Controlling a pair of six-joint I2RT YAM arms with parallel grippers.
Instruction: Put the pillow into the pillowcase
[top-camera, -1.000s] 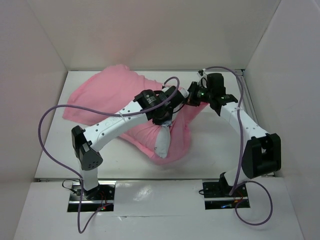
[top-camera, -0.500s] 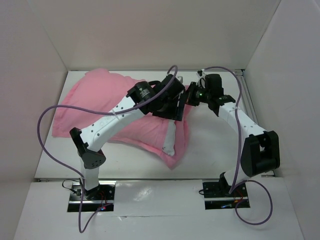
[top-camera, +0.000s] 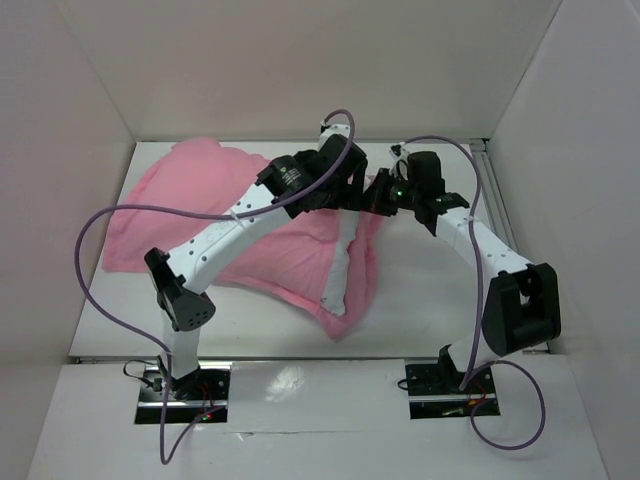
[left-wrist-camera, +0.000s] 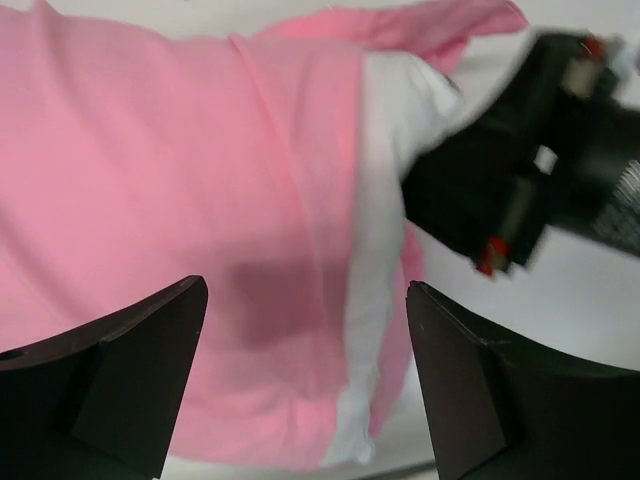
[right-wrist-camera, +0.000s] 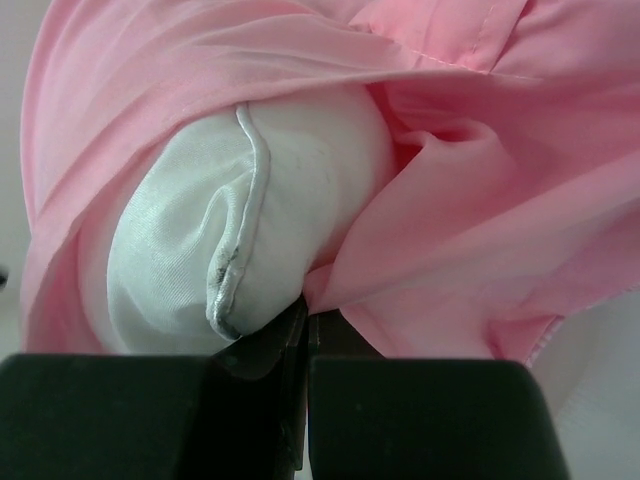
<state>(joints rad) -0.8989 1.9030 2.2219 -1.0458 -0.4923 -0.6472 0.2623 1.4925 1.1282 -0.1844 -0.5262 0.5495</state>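
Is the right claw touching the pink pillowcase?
Touching. The right wrist view shows the right gripper shut, pinching a fold of the pillowcase between its tips.

Left arm (top-camera: 225, 228) and right arm (top-camera: 480, 240) are white tubes with chunky black joints, and the left one's got rows of tiny holes. Purple cables (top-camera: 82, 265) loop off each, and the left pincer (left-wrist-camera: 307, 288) is matte black.

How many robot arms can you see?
2. The left arm reaches from the near left across the pink pillowcase. The right arm reaches from the near right to the far end of the white pillow poking out of it. None appear hidden.
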